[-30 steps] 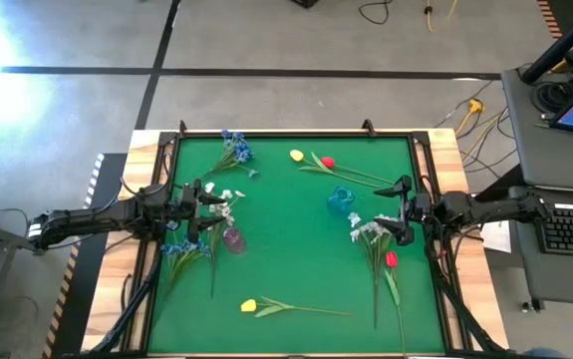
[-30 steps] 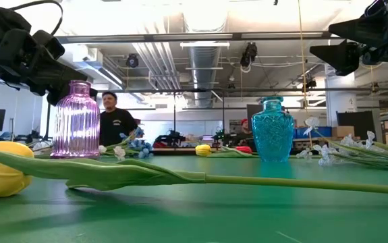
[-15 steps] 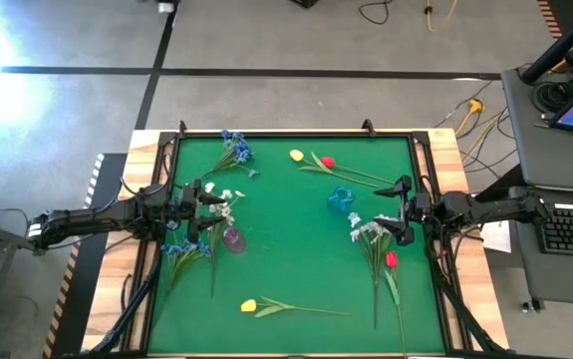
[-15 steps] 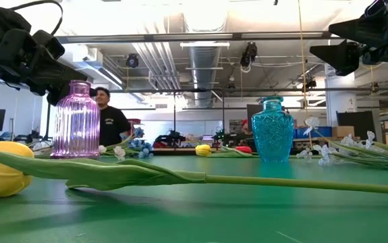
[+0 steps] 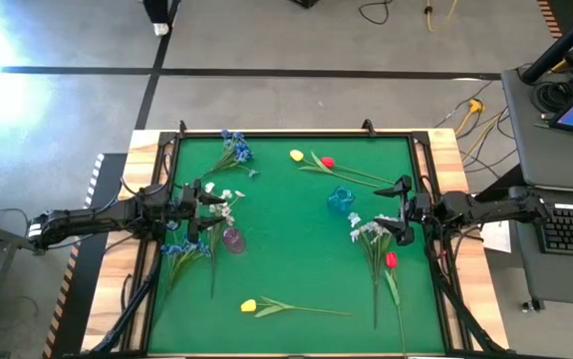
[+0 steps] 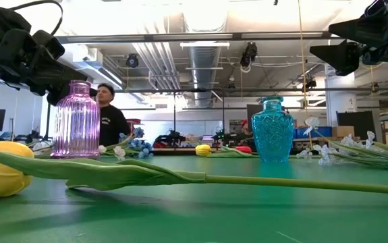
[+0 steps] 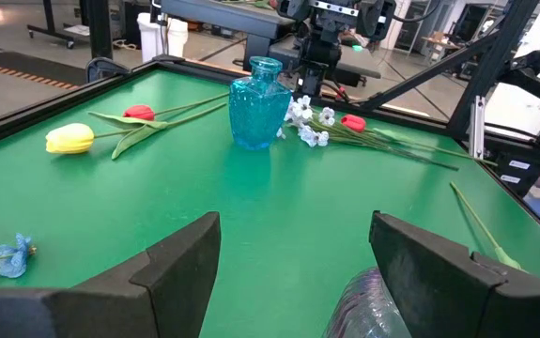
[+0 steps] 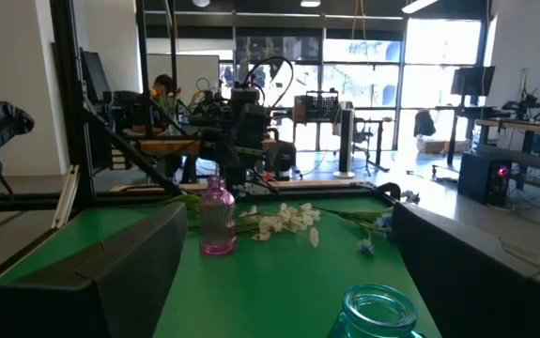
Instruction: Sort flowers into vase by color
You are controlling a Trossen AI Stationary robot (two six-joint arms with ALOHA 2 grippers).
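Observation:
Flowers lie flat on the green table: a blue cluster at far left, yellow and red buds at the far side, white sprigs and blue ones at left, white sprigs and a red bud at right, and a yellow bud near the front. A pink vase and a blue vase stand upright. My left gripper hovers open by the pink vase. My right gripper hovers open beside the blue vase.
A raised black frame borders the green surface. A desk with a keyboard stands to the right. A person stands in the room beyond the far edge. Bare green surface lies in the middle.

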